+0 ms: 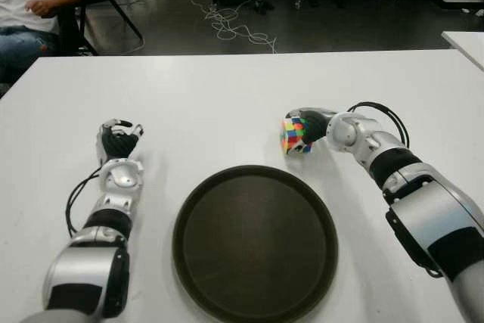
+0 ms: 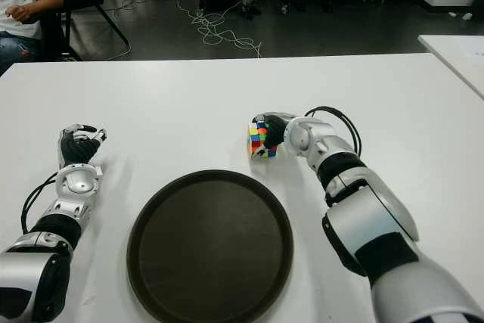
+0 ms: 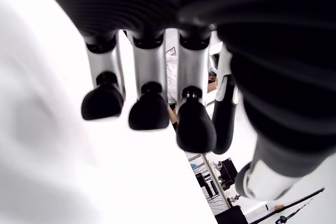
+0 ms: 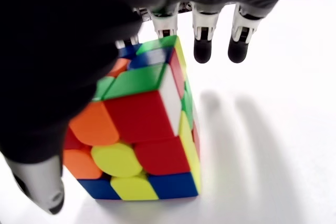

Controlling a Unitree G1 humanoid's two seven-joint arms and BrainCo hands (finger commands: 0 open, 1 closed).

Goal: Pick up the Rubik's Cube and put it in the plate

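A person (image 1: 30, 5) sits on a chair at the far left, beyond the table edge, with only an arm, white shirt and jeans in view. The white table (image 1: 227, 96) spans the scene. On its left side is the left hand (image 1: 117, 141), well apart from the plate; the left wrist view shows its fingers (image 3: 149, 111) curled with nothing between them. The round dark plate (image 1: 198, 209) lies at the near centre of the table and holds nothing. Just beyond the plate's far right rim sits the cube (image 1: 296, 135), a multicoloured puzzle cube, outside the plate and standing on the table surface. The right hand (image 1: 316, 128) is placed against the cube's right side. In the right wrist view, the palm covers the cube (image 4: 142, 129) from above, the thumb reaches down beside one face, and three fingertips (image 4: 202, 51) extend past the far edge without touching it. Whether the hand has a firm grip on the cube cannot be told; the cube's underside meets the table. Cables (image 1: 234, 28) lie on the floor behind the table.
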